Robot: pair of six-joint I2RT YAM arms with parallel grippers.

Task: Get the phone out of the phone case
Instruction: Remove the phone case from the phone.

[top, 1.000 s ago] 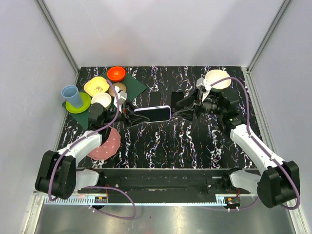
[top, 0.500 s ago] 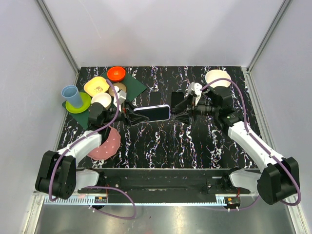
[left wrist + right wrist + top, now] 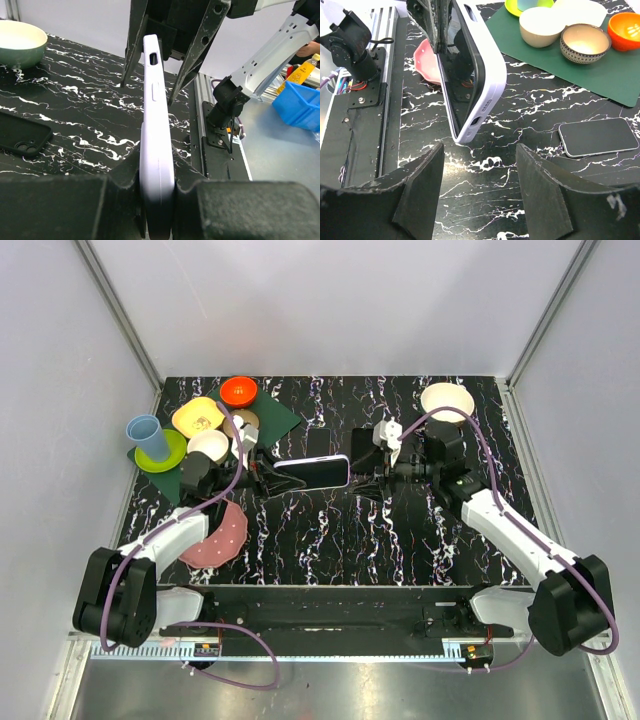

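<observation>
A lavender phone case (image 3: 312, 472) with the phone in it is held on its long edge above the table's middle. My left gripper (image 3: 268, 478) is shut on its left end; in the left wrist view the case (image 3: 157, 125) is pinched between both pads (image 3: 120, 185). The phone's dark screen (image 3: 460, 75) faces the near side. My right gripper (image 3: 365, 472) is open just right of the case's free end (image 3: 475, 120). Its jaws stand wide at that end, touching nothing.
A bare phone (image 3: 322, 445) and a black case (image 3: 22, 140) lie flat behind the held case. A cream bowl (image 3: 447, 400) stands at the back right. A green mat (image 3: 275, 420) with bowls, a blue cup (image 3: 147, 435) and a pink plate (image 3: 222, 535) fill the left.
My right gripper has moved left, closing in on the free end of the case. The left gripper and the case have stayed put.
</observation>
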